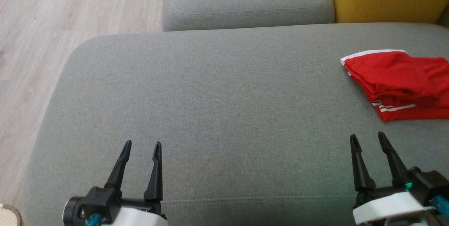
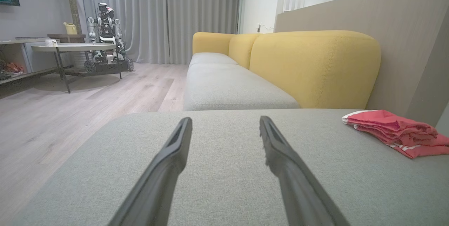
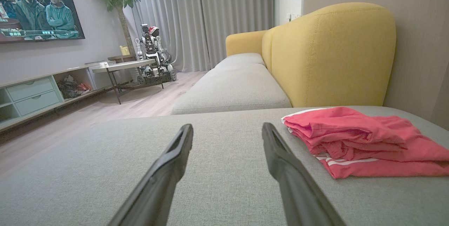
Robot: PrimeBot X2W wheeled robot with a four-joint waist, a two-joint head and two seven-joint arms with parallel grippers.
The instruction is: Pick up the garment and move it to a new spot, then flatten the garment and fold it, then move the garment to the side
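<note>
Jaws of both arms spread, empty, pointing forward over cushion (image 1: 224, 89), garment (image 1: 396, 78) ahead of right.

Soft, even indoor light, faint shadows, crisp head view, wrist views bowed at edges, paler colours, near fingers (image 2: 165, 173) slightly blurred.

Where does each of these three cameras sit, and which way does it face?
Head view: on the robot's head, looking forward and down at the grey fabric sofa cushion; left gripper and right gripper show at the bottom corners, both open.
Left wrist view: on the left wrist, looking low across the cushion along its two dark fingers toward the yellow upholstered backrest.
Right wrist view: on the right wrist, facing likewise along its own fingers.
Shared: all three show the red garment with white stripes, at the right.
</note>
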